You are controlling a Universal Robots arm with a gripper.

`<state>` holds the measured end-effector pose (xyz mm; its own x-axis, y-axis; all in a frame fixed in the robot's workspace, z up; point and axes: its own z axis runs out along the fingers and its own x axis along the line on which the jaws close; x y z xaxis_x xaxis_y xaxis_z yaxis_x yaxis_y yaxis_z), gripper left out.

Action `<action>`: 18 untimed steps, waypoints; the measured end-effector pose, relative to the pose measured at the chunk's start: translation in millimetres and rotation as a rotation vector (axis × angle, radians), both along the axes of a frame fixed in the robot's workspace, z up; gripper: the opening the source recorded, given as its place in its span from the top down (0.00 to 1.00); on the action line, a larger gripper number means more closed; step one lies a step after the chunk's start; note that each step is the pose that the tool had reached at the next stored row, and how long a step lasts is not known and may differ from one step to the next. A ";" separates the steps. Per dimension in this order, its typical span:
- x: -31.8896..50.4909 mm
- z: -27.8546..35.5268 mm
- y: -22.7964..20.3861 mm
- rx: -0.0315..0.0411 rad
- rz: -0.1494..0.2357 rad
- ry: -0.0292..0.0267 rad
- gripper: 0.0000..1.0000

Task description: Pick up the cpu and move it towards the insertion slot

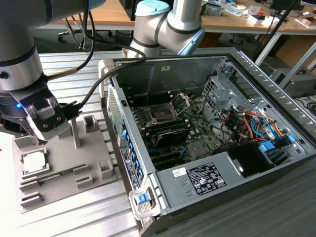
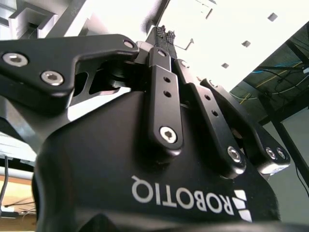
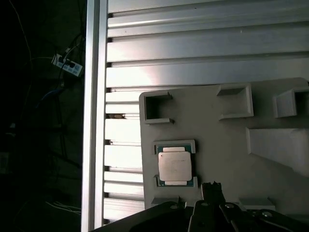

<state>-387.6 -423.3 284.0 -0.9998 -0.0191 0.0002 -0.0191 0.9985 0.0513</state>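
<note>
Items on my second wrist view:

1. Gripper (image 2: 165,33): black, seen from just behind its body. The casing takes up the near foreground and carries white lettering that reads upside down.
2. Fingers (image 2: 164,96): flat black link bars with silver screw heads, converging away from the camera.
3. Pads (image 2: 161,31): textured tips. I see them pressed together with nothing between them.
4. Backdrop (image 2: 217,34): a washed-out white surface beyond the tips, dotted with small dark squares.
5. Grey blocks (image 2: 24,14): pale stepped shapes beside the broad outer link. I cannot identify them.
6. Cables (image 2: 277,77): thin blue and yellow strands in a dark area beside the white surface.
</note>
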 end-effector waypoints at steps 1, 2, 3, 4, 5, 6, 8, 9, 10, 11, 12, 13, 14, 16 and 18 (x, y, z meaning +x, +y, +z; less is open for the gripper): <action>-0.2 -0.3 -0.2 0.0001 0.000 0.0000 0.89; -1.3 -2.0 -1.1 0.0000 0.000 0.0000 0.89; -1.9 -3.0 -1.5 0.0000 0.000 0.0001 0.89; -2.9 -4.6 -2.2 0.0001 0.000 0.0000 0.89; -3.1 -4.9 -2.3 0.0001 0.000 0.0000 0.89; -3.1 -5.1 -2.4 0.0000 0.000 0.0000 0.89; -3.3 -5.4 -2.6 0.0000 0.000 0.0000 0.89; -3.4 -5.7 -2.7 0.0000 0.000 0.0000 0.89; -3.5 -5.8 -2.7 0.0000 0.000 0.0000 0.89; -3.6 -6.0 -2.8 0.0001 0.000 0.0000 0.89; -3.7 -6.2 -2.9 0.0000 0.000 0.0000 0.89; -3.8 -6.4 -3.0 0.0001 0.000 0.0000 0.89; -4.0 -6.8 -3.2 0.0000 0.000 0.0001 0.89; -4.2 -7.2 -3.5 0.0000 0.000 0.0000 0.89; -4.4 -7.6 -3.7 0.0000 0.000 0.0000 0.89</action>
<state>-392.0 -426.9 276.4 -0.9998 -0.0190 0.0002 -0.0190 0.9985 0.0514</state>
